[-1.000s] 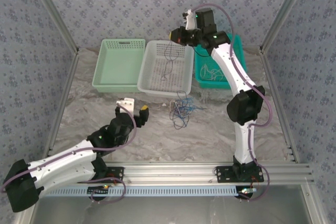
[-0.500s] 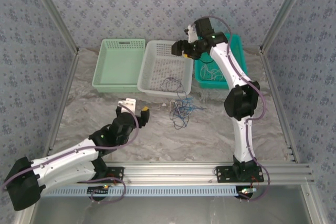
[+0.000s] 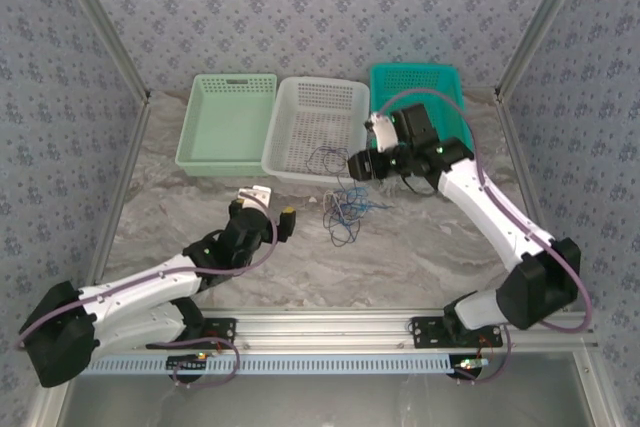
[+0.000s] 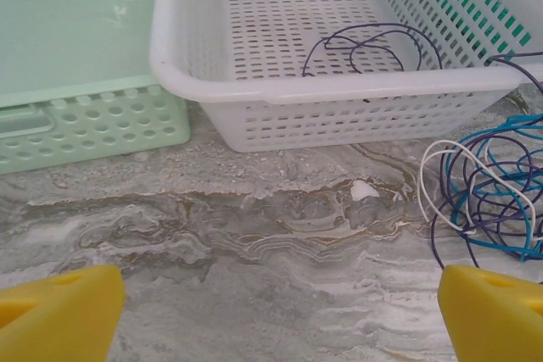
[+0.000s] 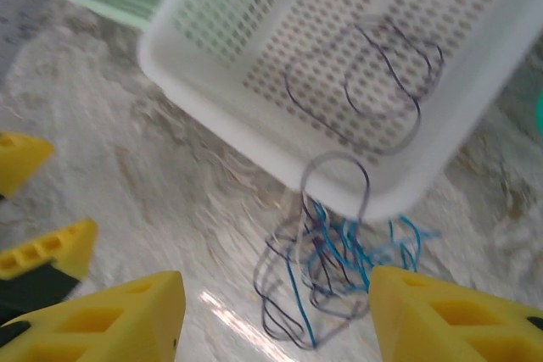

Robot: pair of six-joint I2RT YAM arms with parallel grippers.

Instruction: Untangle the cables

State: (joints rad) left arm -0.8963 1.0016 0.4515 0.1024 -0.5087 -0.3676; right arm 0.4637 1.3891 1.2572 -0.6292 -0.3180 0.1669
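- Left hand [image 3: 270,205] from above: jaws spread wide, empty, low over the surface [image 3: 400,257], just left of the tangle of cables [image 3: 345,209]. The right hand [image 3: 365,145] hovers open over the tangle's far side, by the white basket [image 3: 283,137]. One purple cable [image 3: 325,159] lies alone in that basket.
- Left wrist view: yellow fingertips [image 4: 59,307] far apart, nothing between them. Blue, purple and whitish loops sit on the surface ahead to the right, just beside the basket's front wall.
- Right wrist view: blurry, but the jaws stand apart and empty above the tangle. One purple loop rises against the basket wall.
- Handling call: featherlight, limp, slightly springy wire, so any pull likely drags its neighbours. Best to pinch a single outer loop, not the knotted middle. The whitish one looks freest.
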